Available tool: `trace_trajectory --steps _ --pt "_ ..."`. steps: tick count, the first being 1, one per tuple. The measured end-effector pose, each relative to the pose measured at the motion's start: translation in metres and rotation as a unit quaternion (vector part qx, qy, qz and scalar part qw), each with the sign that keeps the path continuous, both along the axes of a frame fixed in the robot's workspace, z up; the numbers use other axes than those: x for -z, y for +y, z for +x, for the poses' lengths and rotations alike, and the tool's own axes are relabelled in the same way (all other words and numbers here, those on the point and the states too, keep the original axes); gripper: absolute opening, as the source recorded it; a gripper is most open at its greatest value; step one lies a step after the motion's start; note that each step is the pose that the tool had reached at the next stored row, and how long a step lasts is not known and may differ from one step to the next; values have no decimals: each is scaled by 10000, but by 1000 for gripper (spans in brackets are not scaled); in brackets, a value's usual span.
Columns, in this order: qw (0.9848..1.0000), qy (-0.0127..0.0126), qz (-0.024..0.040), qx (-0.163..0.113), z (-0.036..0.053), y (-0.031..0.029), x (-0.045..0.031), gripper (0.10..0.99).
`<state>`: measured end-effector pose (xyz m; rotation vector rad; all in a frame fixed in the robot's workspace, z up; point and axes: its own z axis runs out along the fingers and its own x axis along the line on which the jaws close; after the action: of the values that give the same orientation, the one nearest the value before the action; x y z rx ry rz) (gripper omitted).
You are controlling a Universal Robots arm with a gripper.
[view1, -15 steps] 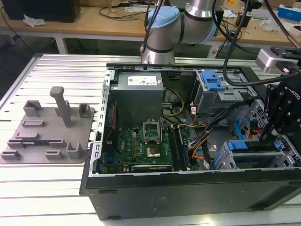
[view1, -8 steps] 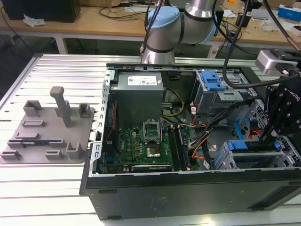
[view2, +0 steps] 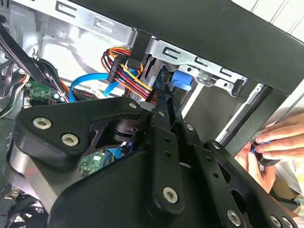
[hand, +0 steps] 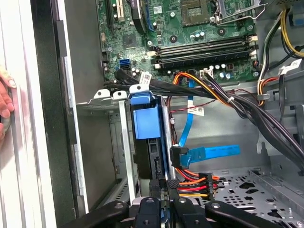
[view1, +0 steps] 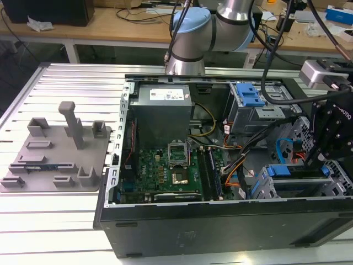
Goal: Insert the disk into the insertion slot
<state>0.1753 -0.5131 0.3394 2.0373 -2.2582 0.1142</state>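
The disk (hand: 147,122) stands on edge in its bright blue carrier, most of its length inside the insertion slot (hand: 124,142), a grey sheet-metal cage by the case's side wall. My gripper (hand: 161,186) is behind it, its black fingers closed on the disk's rear edge, with a blue strip showing between them. In the second wrist view the fingers (view2: 164,107) reach toward the cage (view2: 190,59) and the blue carrier end (view2: 180,78). In the exterior view my gripper (view1: 311,163) hangs over the cage (view1: 265,185) at the case's right, with the blue carrier (view1: 281,170) below it.
A person's hands hold a small dark object beyond the case wall (hand: 47,118). Power cables (hand: 190,183) and a blue data cable (hand: 213,152) lie close beside the slot. A taller bay with a blue latch (view1: 251,99), motherboard (view1: 171,165) and power supply (view1: 162,105) fill the case. A grey fixture plate (view1: 55,149) sits left.
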Motion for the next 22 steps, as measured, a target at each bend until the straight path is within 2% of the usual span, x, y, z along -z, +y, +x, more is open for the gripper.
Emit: trace_trajectory --steps 5,12,18,19,22 --pt "10000 0 2 -34 0 -1 1 169" --pt "10000 0 -1 -36 -7 0 -54 169" --pt "10000 0 -1 -37 -7 0 -56 169" --pt "10000 0 3 -37 -7 0 -57 169" --pt "10000 0 74 -34 -7 -4 -56 169"
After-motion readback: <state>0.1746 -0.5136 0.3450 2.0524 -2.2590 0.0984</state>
